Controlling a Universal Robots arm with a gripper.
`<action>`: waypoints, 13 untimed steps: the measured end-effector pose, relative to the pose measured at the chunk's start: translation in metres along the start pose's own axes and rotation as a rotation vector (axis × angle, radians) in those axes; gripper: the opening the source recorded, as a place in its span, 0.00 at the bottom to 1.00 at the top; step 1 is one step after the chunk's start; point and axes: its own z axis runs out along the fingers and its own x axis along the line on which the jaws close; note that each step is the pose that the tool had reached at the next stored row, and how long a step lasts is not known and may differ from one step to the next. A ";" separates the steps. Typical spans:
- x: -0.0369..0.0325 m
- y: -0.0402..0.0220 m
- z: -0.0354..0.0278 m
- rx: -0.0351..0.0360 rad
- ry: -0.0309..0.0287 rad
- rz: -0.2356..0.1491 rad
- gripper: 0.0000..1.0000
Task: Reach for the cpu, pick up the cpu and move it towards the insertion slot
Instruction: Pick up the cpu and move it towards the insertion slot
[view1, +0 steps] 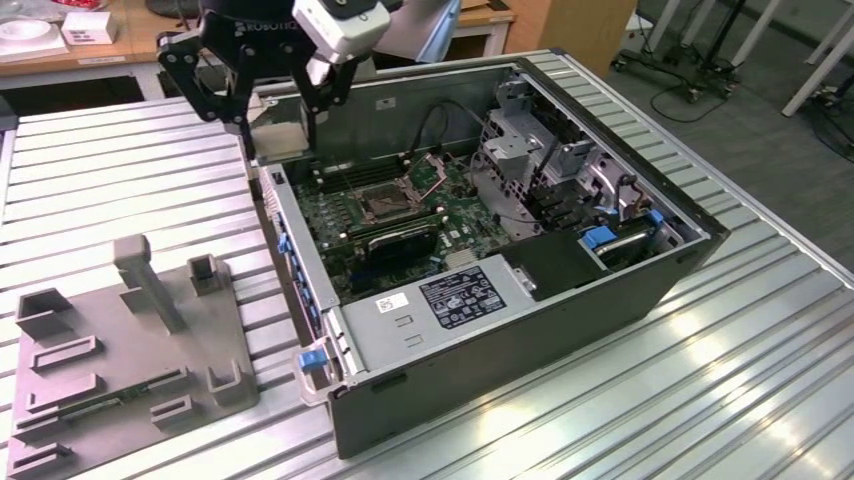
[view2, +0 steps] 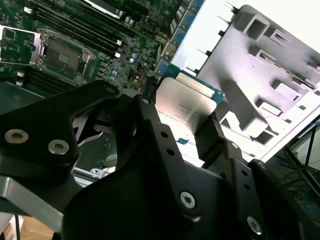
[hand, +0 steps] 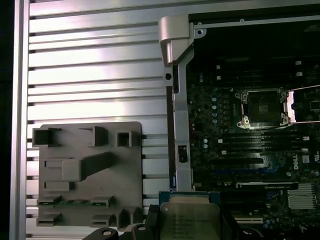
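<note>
cpu in hand, carried high, socket not reached

while the gripper (view2: 182, 127) hangs above the case's edge, its fingers (view2: 150, 125) are closed on the cpu (view2: 184, 107), pinching it by opposite edges so the silvery lid stays clear of the pads. in both wrist views the chip sits between the fingers, lid facing the cameras; i read it as roughly flat, though the angle is awkward.

the insertion slot (hand: 263, 108) lies on the motherboard inside the open computer case (view1: 574, 300), frame swung open, so the socket is ready to take the chip. the cpu is well apart from it, off toward the case wall.

grey plastic tray (view1: 120, 350) sits on the slatted tabletop (view1: 107, 170) beside the case, with a green strip in one recess.

in the exterior view the gripper is above the case's far corner, on the exterior view's left.
</note>
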 end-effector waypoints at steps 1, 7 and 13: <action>-0.0025 0.0001 0.0001 -0.0001 -0.0001 0.000 0.55; -0.0277 0.0061 0.0043 0.0000 0.0018 0.000 0.55; -0.0398 0.0131 0.0081 0.0000 0.0020 0.000 0.55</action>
